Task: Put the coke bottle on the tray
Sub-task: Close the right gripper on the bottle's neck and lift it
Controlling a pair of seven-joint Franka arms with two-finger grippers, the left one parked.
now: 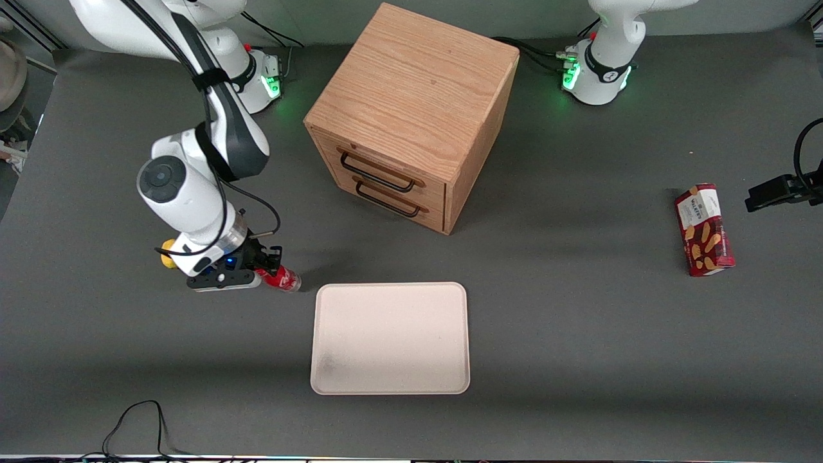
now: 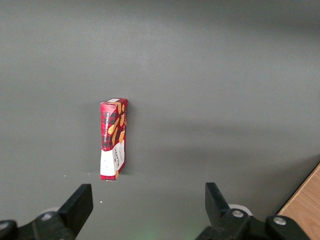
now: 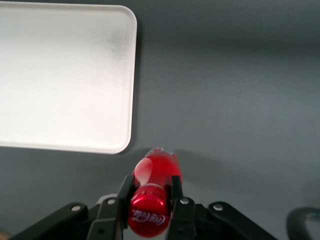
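Red-capped and red-bodied, the small coke bottle (image 3: 152, 192) sits pinched at its neck between the closed fingers (image 3: 176, 187) of the gripper (image 1: 265, 265), upright beside the flat pale beige-pink tray (image 1: 389, 337) on the dark worktop (image 1: 578, 334), seemingly ready for a short carry.

- The right arm's gripper (image 1: 269, 269) is sitting well above the dark grey table (image 1: 578, 334), toward the working arm's end, its fingers closing on the coke bottle (image 1: 281, 278).
- The coke bottle is tilting, its clear base pointing toward the tray (image 1: 390, 337), which is lying flat just beside it and apart from it.
- A yellow lemon (image 1: 167, 253) is peeking out beside the wrist.
- The wooden drawer cabinet (image 1: 411, 116), with two black-handled drawers, is standing farther from the camera than the tray.
- A red snack box (image 1: 704, 229) is lying toward the parked arm's end of the table.
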